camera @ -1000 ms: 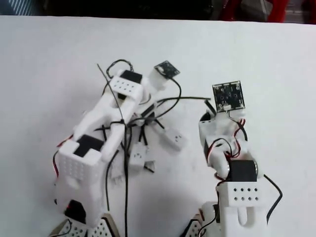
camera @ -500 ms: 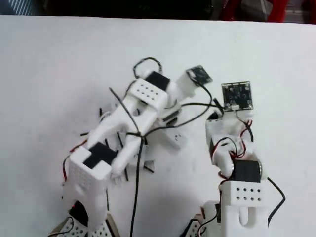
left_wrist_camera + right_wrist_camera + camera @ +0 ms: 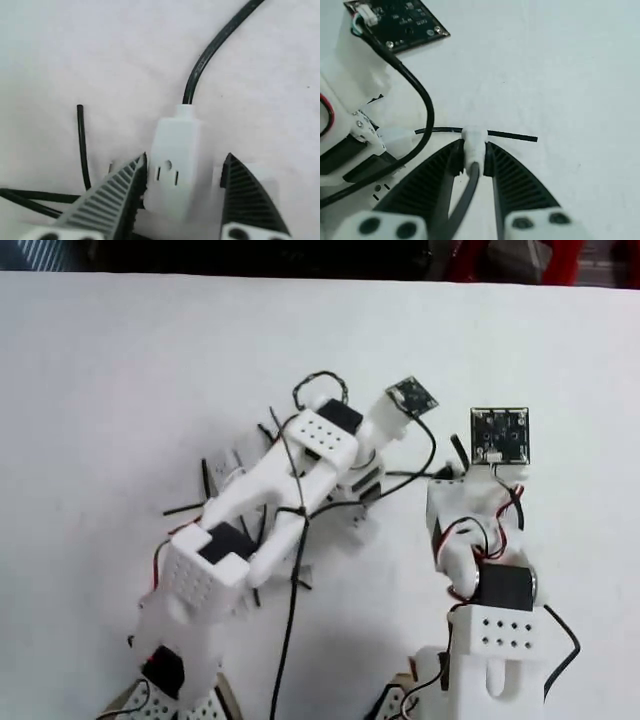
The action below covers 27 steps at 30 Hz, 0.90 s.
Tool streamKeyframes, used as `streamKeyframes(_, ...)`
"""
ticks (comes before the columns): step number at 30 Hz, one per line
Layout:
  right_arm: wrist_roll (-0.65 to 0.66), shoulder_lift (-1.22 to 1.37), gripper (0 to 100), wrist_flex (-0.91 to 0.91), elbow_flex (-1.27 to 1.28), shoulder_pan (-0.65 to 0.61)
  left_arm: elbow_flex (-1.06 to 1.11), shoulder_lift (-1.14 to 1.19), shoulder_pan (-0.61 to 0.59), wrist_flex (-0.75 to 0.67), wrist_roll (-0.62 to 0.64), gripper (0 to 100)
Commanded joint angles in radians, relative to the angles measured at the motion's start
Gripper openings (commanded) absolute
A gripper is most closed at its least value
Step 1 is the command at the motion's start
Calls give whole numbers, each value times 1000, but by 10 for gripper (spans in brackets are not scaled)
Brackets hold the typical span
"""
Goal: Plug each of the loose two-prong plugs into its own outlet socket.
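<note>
A white outlet socket (image 3: 172, 167) with two slots and a black cord lies on the table between the fingers of my open left gripper (image 3: 182, 167). From above, that gripper (image 3: 365, 483) sits mid-table over the socket (image 3: 358, 523). My right gripper (image 3: 474, 146) is shut on a small white two-prong plug (image 3: 474, 137) whose black lead runs back between the fingers. A thin black wire (image 3: 512, 135) crosses just behind the plug. In the high view the right gripper (image 3: 452, 470) is close beside the left arm's wrist.
More white plugs (image 3: 234, 466) and stiff black leads (image 3: 185, 508) lie scattered under and beside the left arm. The left arm's camera board (image 3: 395, 20) and its cable stand close to my right gripper. Bare table (image 3: 120, 370) lies to the left and far side.
The left arm has moved a little way to the right, bringing its gripper over the socket near the right arm. The right arm has shifted slightly right.
</note>
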Motion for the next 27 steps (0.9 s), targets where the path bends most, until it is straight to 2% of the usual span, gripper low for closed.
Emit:
streamKeyframes(1, -8, -1, 18, -19, -55, 10, -124, -19, -25, 77, -32, 229)
streamKeyframes(6, -8, 1, 18, -19, -55, 10, -247, -19, -16, 219, -32, 228)
streamKeyframes(10, -8, 1, 18, -19, -55, 10, -285, -7, -7, 256, -35, 229)
streamKeyframes(14, -8, 2, 18, -19, -55, 10, -207, -7, 16, 222, -38, 229)
streamKeyframes(23, -8, 2, 18, -19, -55, 10, 20, -8, 13, 37, -40, 219)
streamKeyframes(27, -8, 2, 18, -19, -55, 10, 0, -16, 13, 28, -38, 119)
